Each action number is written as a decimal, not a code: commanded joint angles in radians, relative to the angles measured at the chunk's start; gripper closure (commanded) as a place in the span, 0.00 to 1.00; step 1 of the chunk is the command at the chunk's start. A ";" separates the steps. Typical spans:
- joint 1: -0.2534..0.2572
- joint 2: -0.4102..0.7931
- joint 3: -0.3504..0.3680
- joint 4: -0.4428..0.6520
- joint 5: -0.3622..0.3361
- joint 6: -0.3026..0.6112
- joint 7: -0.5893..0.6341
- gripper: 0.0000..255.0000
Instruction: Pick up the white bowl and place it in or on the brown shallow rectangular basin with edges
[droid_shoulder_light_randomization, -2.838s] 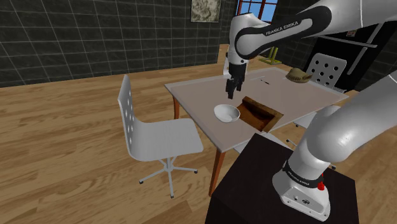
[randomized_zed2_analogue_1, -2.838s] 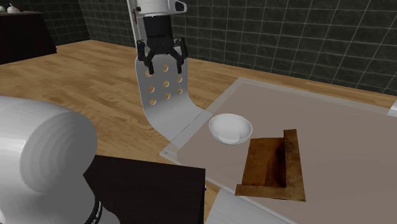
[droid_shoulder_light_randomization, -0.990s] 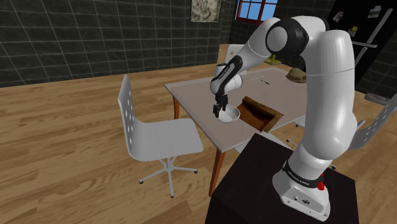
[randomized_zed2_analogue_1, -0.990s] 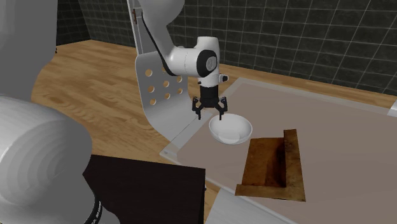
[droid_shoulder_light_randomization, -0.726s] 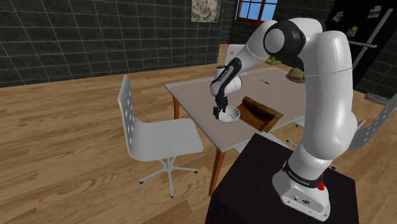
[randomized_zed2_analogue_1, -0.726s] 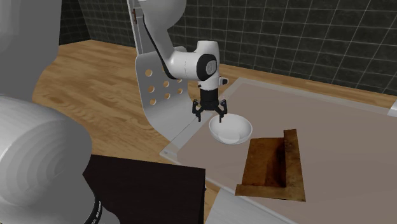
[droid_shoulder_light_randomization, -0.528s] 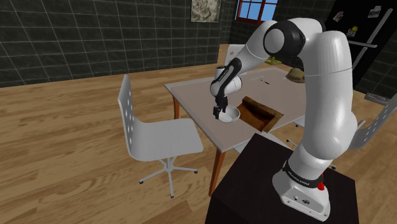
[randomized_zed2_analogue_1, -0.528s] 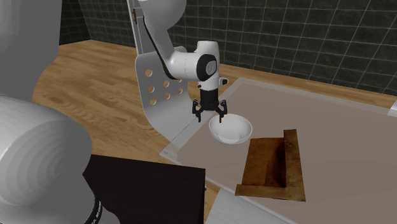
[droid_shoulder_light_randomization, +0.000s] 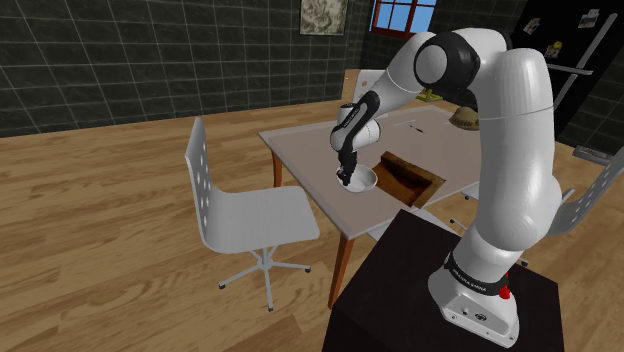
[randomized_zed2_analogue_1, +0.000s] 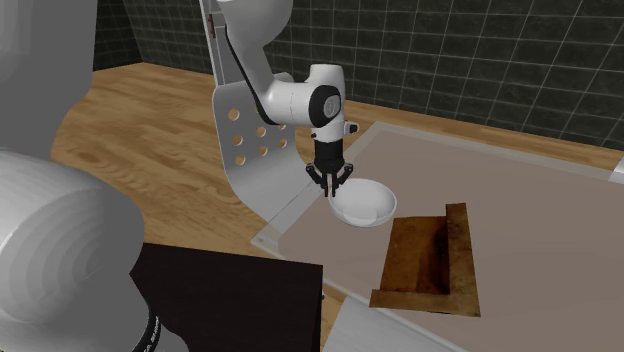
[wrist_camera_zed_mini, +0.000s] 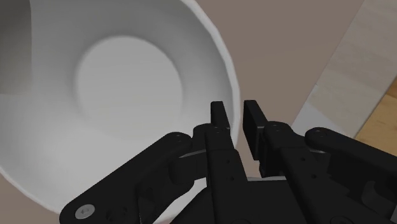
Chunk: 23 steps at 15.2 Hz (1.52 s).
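- The tool (randomized_zed2_analogue_1: 331, 186) is pinching the rim of the white bowl (randomized_zed2_analogue_1: 362, 203), one finger inside and one outside (a narrow grip).
- The white bowl is sitting on the table (randomized_zed2_analogue_1: 520, 190), just beside the brown basin (randomized_zed2_analogue_1: 428, 258).
- I think the grabbing step is finishing; next it is needing a lift, then a short carry over the brown basin.
- The wrist view is cutting off part of the white bowl.
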 joint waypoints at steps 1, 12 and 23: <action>0.000 0.000 0.000 0.000 0.000 0.000 0.000 1.00; 0.012 -0.093 -0.015 -0.010 -0.018 -0.082 0.005 1.00; 0.025 -0.208 -0.029 -0.001 -0.043 -0.205 0.011 1.00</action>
